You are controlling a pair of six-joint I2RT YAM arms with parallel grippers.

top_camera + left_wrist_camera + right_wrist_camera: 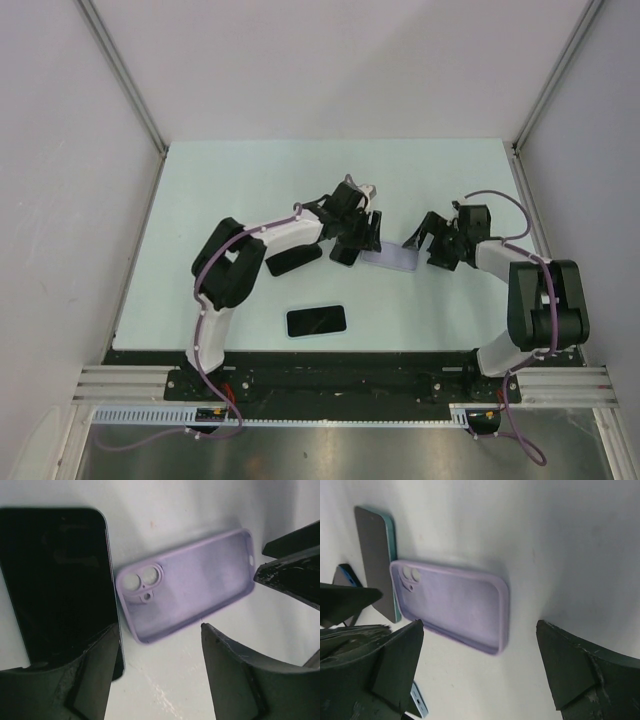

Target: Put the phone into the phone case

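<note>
**benchrat:** Top cam: the lilac phone case (392, 258) lies flat on the table (250, 180), right between the left gripper (358, 245) and the right gripper (430, 245). A second black phone (316, 321) lies nearer the arm bases.

**yamfan:** Left wrist cam: jaws parted, nothing in them. The phone (55, 580) lies screen up, just beside the case's camera-hole end.

**benchrat:** Right wrist cam: jaws spread wide and empty, with the case open side up under the gap and the phone at its far end.
</note>
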